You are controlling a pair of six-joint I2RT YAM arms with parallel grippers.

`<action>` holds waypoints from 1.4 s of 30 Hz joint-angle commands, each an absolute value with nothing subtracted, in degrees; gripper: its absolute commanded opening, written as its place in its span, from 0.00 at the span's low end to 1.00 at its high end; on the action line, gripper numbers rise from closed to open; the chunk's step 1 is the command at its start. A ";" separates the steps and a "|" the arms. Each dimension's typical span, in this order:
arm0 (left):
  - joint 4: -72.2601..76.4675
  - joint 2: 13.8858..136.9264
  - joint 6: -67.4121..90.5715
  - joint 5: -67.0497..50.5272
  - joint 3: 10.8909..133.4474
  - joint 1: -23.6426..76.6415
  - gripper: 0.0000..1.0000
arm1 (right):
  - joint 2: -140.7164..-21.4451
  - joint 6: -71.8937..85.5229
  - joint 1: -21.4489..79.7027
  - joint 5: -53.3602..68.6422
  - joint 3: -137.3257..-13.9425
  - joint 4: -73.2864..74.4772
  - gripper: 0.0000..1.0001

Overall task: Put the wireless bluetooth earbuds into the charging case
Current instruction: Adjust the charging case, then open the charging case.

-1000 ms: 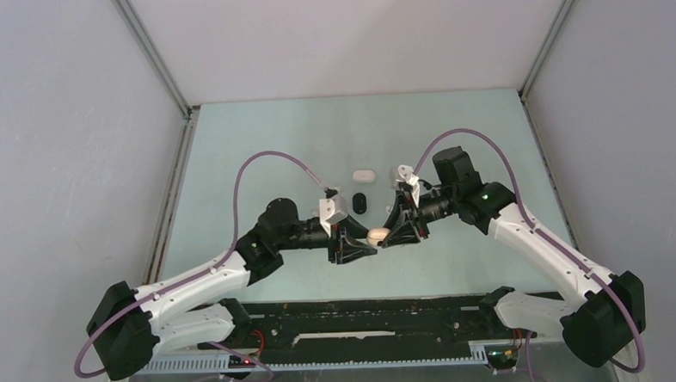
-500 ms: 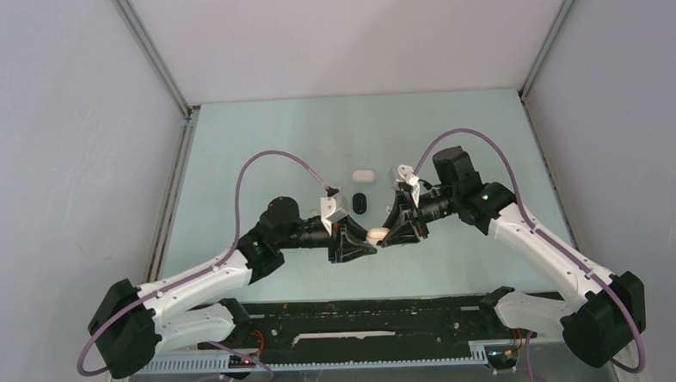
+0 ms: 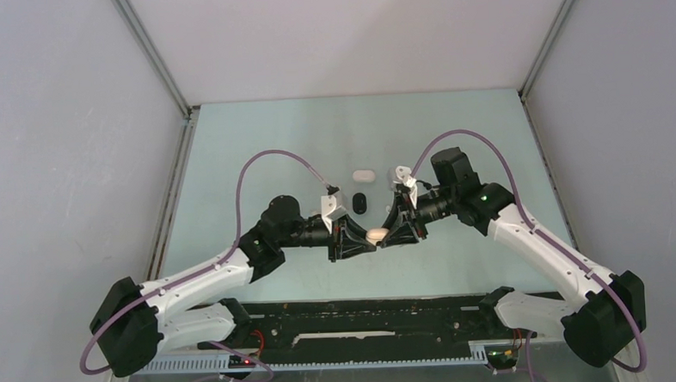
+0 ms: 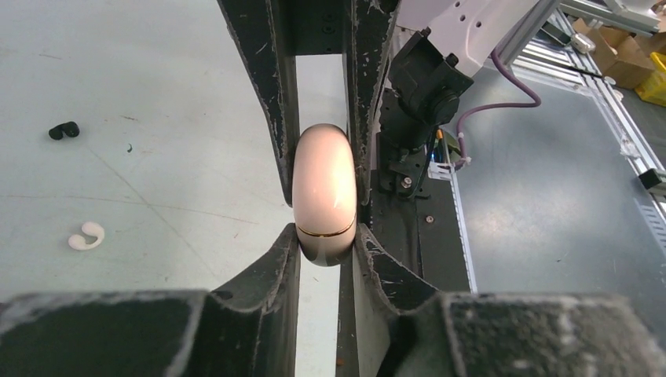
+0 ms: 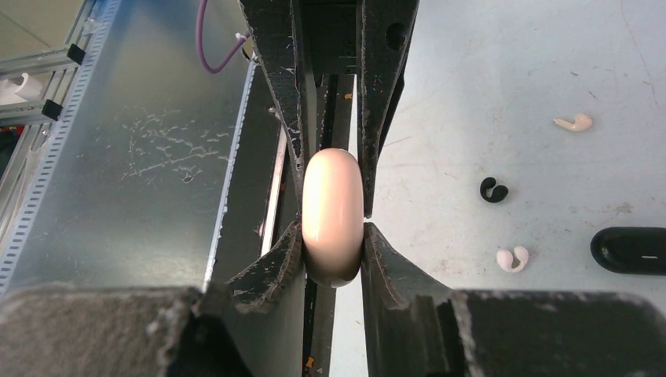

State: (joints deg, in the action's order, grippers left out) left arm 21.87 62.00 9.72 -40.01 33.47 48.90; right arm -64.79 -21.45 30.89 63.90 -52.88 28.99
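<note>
This looks like a robot lab. A left arm [image 3: 192, 279] and a right arm [image 3: 543, 242] are bolted to the near edge of a pale green table [image 3: 255, 143]. Plain white walls [image 3: 56, 126] and metal posts [image 3: 151, 57] box it in. Purple cables [image 3: 273, 152] loop over the arms. Cardboard boxes [image 4: 628, 67] sit past the table.

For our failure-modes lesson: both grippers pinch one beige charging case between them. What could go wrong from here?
1. The beige charging case is smooth and rounded; squeezed by the left gripper and right gripper, it might squirt out.
2. Its seam looks shut; pulling unevenly could twist it loose rather than open it.
3. A dropped case could scatter the black earbud and others lying loose on the table.
</note>
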 commanded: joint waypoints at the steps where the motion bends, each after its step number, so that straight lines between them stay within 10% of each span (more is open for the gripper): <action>1: 24.25 62.67 9.63 -42.72 35.24 48.79 0.10 | -63.98 -21.85 31.00 63.39 -54.49 27.55 0.09; 12: 21.60 60.28 3.44 -40.88 33.98 49.58 0.00 | -68.37 -6.64 25.70 73.88 -54.49 19.60 0.59; 34: 17.28 60.42 2.59 -39.00 35.42 50.65 0.00 | -66.86 -0.44 18.49 82.50 -54.49 14.02 0.61; 42: 9.16 48.84 2.31 -27.54 33.51 50.46 0.00 | -64.45 -10.01 15.90 63.90 -54.49 20.64 0.57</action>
